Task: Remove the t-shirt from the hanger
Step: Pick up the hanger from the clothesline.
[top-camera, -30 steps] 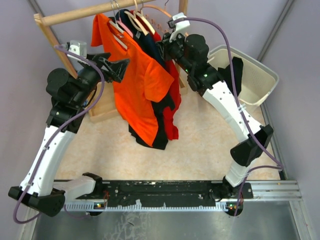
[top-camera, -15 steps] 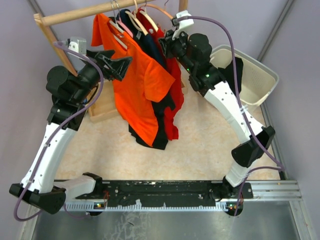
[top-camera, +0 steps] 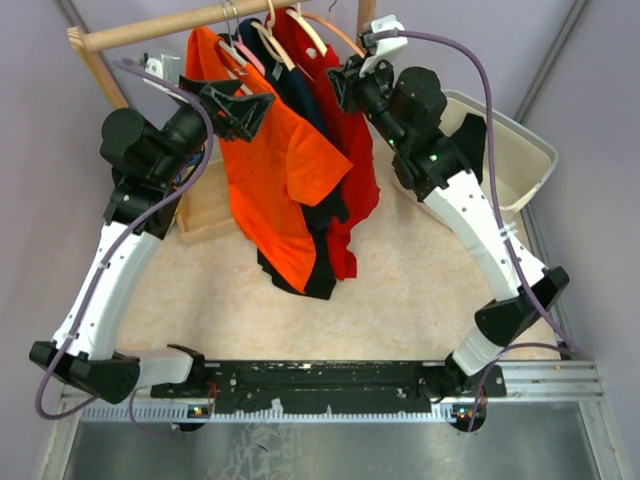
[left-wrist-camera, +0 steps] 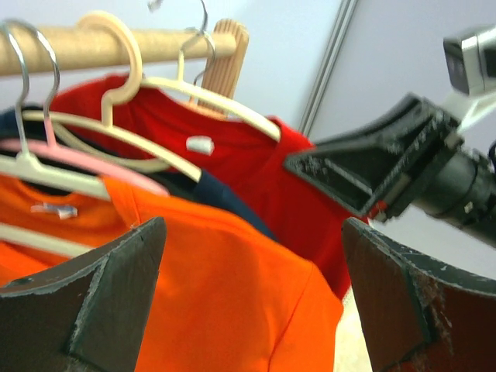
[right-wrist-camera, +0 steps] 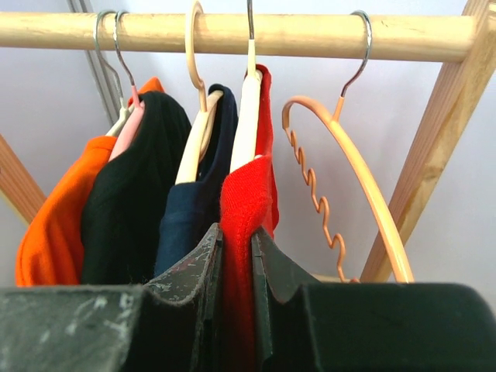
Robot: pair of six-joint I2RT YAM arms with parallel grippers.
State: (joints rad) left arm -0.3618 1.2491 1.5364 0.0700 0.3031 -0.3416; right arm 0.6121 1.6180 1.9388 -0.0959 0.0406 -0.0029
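Right wrist — red t-shirt [right-wrist-camera: 246, 190] hangs vertically, edge-on, in right pincer [right-wrist-camera: 236, 239].

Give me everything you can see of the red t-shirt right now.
The red t-shirt is plain soft cloth, with a white neck label. It hangs on a cream hanger from the wooden rail, last garment in the row, pressed against the navy shirt. The right gripper pinches its shoulder fabric; its lower part drapes down freely.

Four hanging t-shirts [top-camera: 280, 170], five hangers [right-wrist-camera: 248, 116], one rail [top-camera: 150, 30], one basket [top-camera: 515, 160]
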